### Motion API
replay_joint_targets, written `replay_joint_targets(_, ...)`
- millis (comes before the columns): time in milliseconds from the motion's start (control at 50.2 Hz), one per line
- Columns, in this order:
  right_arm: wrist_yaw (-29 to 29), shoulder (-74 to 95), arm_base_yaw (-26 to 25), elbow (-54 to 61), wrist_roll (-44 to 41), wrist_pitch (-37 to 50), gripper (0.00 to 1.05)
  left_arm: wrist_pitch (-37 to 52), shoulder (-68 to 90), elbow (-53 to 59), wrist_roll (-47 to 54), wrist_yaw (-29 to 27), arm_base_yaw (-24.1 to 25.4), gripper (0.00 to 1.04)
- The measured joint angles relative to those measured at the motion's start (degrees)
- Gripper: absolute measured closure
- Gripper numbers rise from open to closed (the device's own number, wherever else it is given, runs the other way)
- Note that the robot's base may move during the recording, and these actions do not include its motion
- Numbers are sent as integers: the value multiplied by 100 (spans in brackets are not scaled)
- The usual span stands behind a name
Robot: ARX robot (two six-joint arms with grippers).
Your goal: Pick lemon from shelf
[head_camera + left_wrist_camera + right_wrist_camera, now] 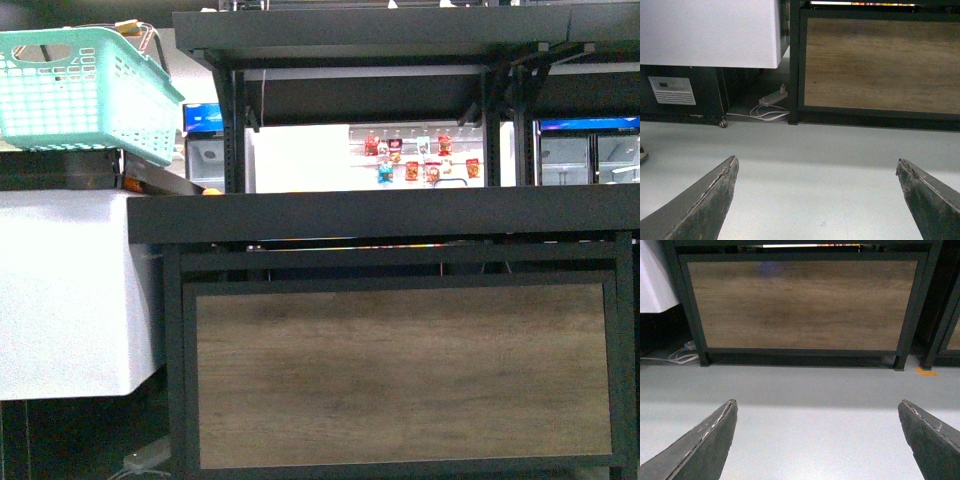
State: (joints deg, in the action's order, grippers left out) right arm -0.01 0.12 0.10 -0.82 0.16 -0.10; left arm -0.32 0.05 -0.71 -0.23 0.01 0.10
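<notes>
Cannot make out the lemon in any view. Faces the shelf (400, 370) head-on in the front view, with the middle tray edge-on and its top surface hidden. Catches only an orange-yellow speck (212, 190) at that tray's left end, perhaps a fruit, too small to tell. Shows a brown wood-grain panel below the tray, framed in black, and a darker tray above on perforated posts. Just left of the shelf, finds a white cabinet (60, 290) with a teal basket (80, 85) above it. Through the gap between the trays, picks out small red and blue packets (420, 160) hanging well behind.

Holds the left gripper (816, 161) low over the grey floor (815, 140), jaws spread wide with nothing between them. Ahead of it, sees the panel's left part, plus a power strip (771, 98) and white cable (767, 115) beside the shelf's post. Holds the right gripper (817, 402) likewise, jaws wide apart and empty, facing the whole panel, with an orange mark (926, 372) on the floor near the shelf's right foot.
</notes>
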Motion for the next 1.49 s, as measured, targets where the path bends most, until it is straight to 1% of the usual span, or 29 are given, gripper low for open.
replay_joint_targets(1495, 2, 0, 0, 0, 0, 0, 8, 0, -2, 0, 0, 0, 0, 8)
